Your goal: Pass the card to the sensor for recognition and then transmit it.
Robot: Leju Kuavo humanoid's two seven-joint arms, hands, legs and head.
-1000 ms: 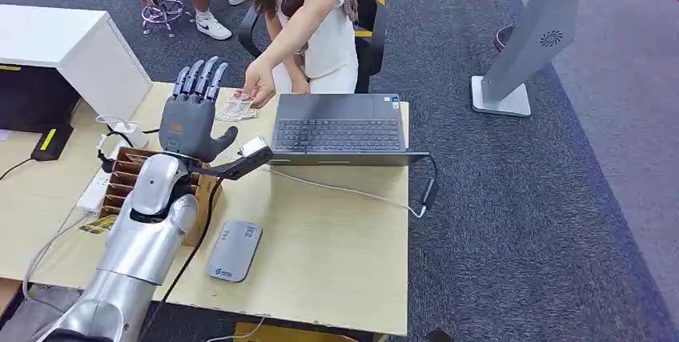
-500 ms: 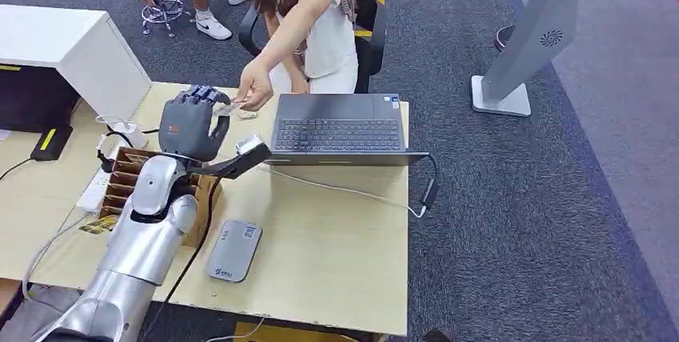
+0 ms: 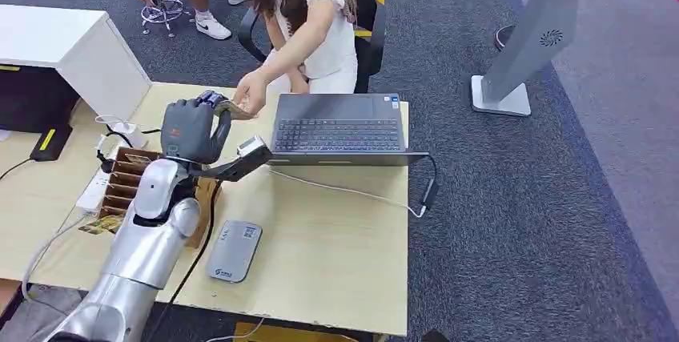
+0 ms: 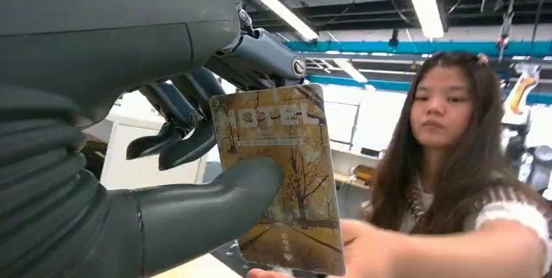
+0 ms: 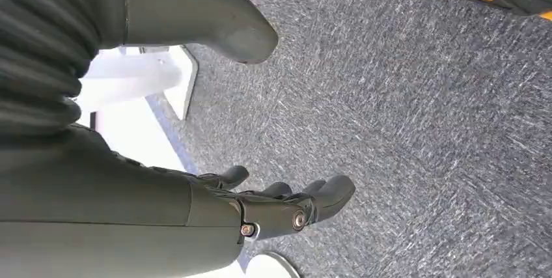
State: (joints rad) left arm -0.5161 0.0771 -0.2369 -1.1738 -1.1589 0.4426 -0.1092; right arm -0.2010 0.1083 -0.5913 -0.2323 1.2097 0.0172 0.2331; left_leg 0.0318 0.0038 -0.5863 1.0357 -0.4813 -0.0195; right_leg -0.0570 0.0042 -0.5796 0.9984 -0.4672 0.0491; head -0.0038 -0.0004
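Head view, surface: a pale wooden table [image 3: 336, 246] on dark grey carpet, with an open grey laptop [image 3: 340, 127], a flat grey sensor [image 3: 233, 250] near the front edge, and a brown slotted organiser [image 3: 128, 178] beside the silver left arm.
Room: a white cabinet [image 3: 72, 50] stands beyond the table's far left corner; a grey stand [image 3: 532, 42] rises on the carpet to the right; a person [image 3: 308, 22] sits behind the table, arm stretched toward the robot.
Left hand [image 3: 190, 127]: raised above the table, fingers curled, thumb pressing the card [image 4: 283, 177] against them.
Left wrist view adds: the person's hand [image 4: 371, 252] grips the card's other end, under long ceiling lights.
Writing: the card reads "HOTEL" over a picture of autumn trees.
Right hand [image 5: 215, 154]: hangs over carpet, fingers apart, holding nothing.
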